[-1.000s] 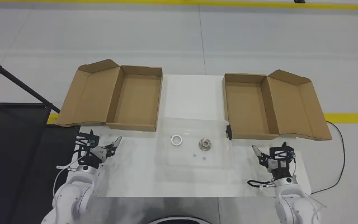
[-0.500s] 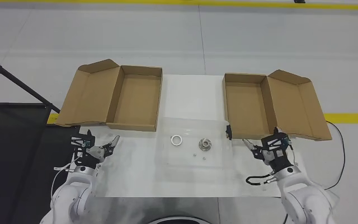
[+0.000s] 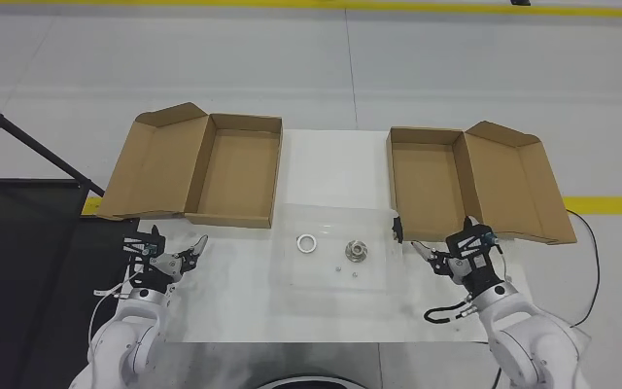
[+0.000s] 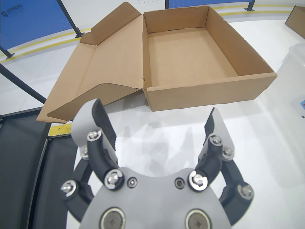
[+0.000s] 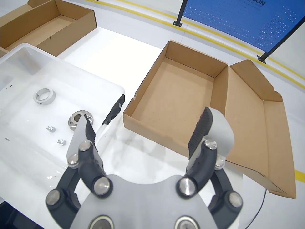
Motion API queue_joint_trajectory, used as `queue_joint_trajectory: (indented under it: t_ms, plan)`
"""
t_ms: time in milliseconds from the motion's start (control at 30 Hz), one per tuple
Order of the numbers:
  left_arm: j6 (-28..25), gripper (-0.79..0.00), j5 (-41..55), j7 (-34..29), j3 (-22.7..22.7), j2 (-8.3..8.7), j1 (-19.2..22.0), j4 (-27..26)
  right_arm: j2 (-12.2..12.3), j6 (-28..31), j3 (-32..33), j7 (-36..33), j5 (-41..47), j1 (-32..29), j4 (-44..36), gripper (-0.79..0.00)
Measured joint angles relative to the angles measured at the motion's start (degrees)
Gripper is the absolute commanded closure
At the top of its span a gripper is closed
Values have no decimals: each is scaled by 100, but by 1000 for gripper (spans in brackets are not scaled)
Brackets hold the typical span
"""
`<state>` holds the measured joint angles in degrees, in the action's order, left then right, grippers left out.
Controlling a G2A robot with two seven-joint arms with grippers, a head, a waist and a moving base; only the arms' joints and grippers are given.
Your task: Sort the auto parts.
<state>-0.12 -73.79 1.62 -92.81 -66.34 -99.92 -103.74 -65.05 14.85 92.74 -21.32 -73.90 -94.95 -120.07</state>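
Note:
A clear plastic bin (image 3: 379, 216) sits mid-table between two open cardboard boxes. Inside it lie a white ring (image 3: 307, 242), a metal flanged hub (image 3: 356, 250) and two small bolts (image 3: 337, 267). In the right wrist view the ring (image 5: 44, 95), hub (image 5: 77, 117) and bolts (image 5: 50, 128) lie just beyond one finger. My right gripper (image 3: 442, 241) (image 5: 145, 120) hangs open beside the bin's right end, near the right box (image 3: 428, 190). My left gripper (image 3: 182, 248) (image 4: 155, 110) is open over bare table, in front of the left box (image 4: 190, 53).
Both boxes, the left box (image 3: 238, 170) and the right box (image 5: 181, 89), are empty with lids folded outward. Black tape (image 5: 114, 111) marks the bin's right corner. The table's front edge is close to both arms; a black stand lies off the left side.
My right gripper has moved forward and leftward, from in front of the right box to the bin's right end. My left gripper shifted only slightly.

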Motion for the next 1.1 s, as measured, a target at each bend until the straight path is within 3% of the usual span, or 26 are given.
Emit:
queue_joint_trajectory:
  t_ms: [167,333,467,800,1100]
  plan:
    - [0,-785,0,0,0,0,0,0,-3,-61,-13,-38,-53,-9,1,-785]
    - [0,-785,0,0,0,0,0,0,-11,-116,-470,-456,-667,205,-254,-785]
    - [0,-785,0,0,0,0,0,0,-12,195,-805,-886,-775,569,-395,-785]
    - [0,-785,0,0,0,0,0,0,-31,975,-1410,-2271,-78,1654,-430,-785]
    - [0,-785,0,0,0,0,0,0,-30,973,-1404,-2270,-79,1649,-435,-785]
